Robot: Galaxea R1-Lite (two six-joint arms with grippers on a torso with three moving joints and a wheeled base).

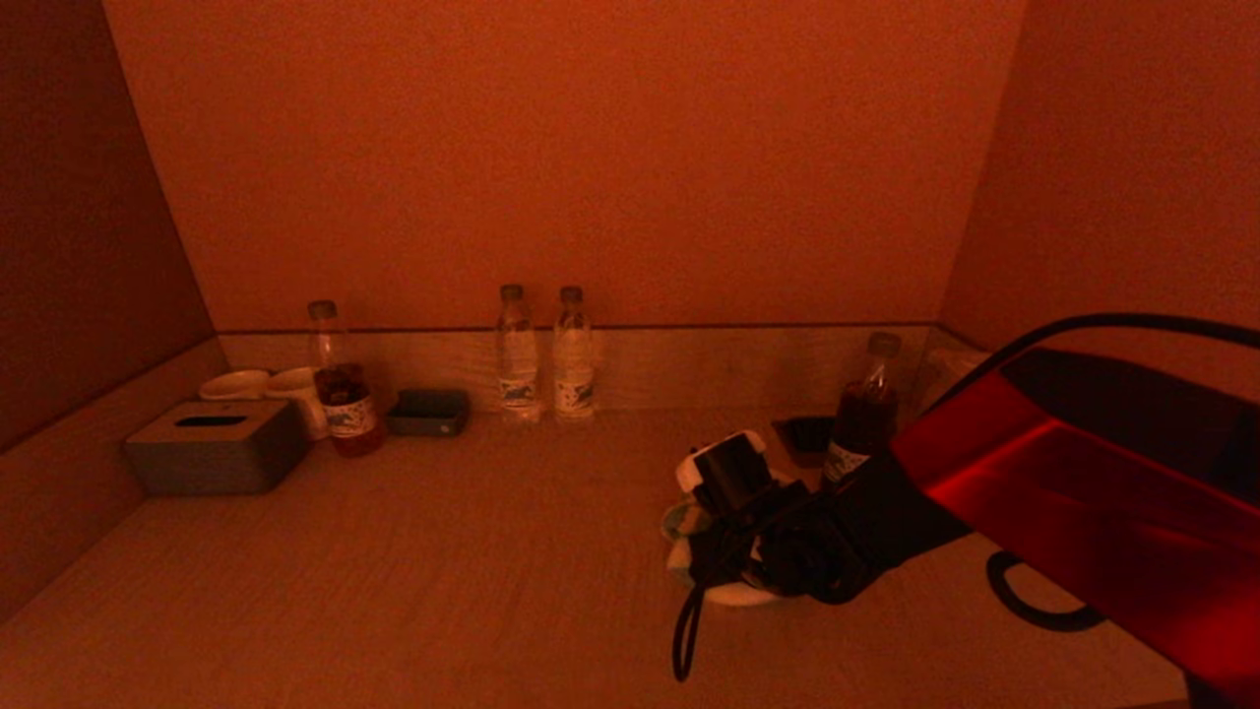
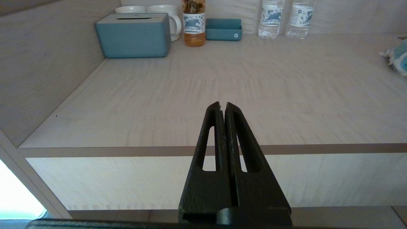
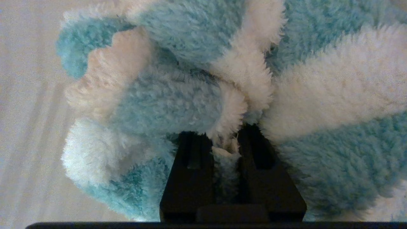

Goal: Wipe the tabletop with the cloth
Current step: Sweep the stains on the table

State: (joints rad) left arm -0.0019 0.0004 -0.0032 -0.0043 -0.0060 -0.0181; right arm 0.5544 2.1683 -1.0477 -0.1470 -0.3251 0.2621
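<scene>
Fluffy blue-and-white cloth (image 3: 203,79) bunched on the desk (image 1: 443,571), right of centre, pinched in the right gripper (image 3: 225,143) jaws. Left gripper (image 2: 222,106) parked off the near edge, jaws together. Risk: sweeping far-right could topple the brown bottle (image 1: 861,414) just beyond.

No text can be read; the bottle labels (image 2: 193,23) carry only a blue animal figure
</scene>
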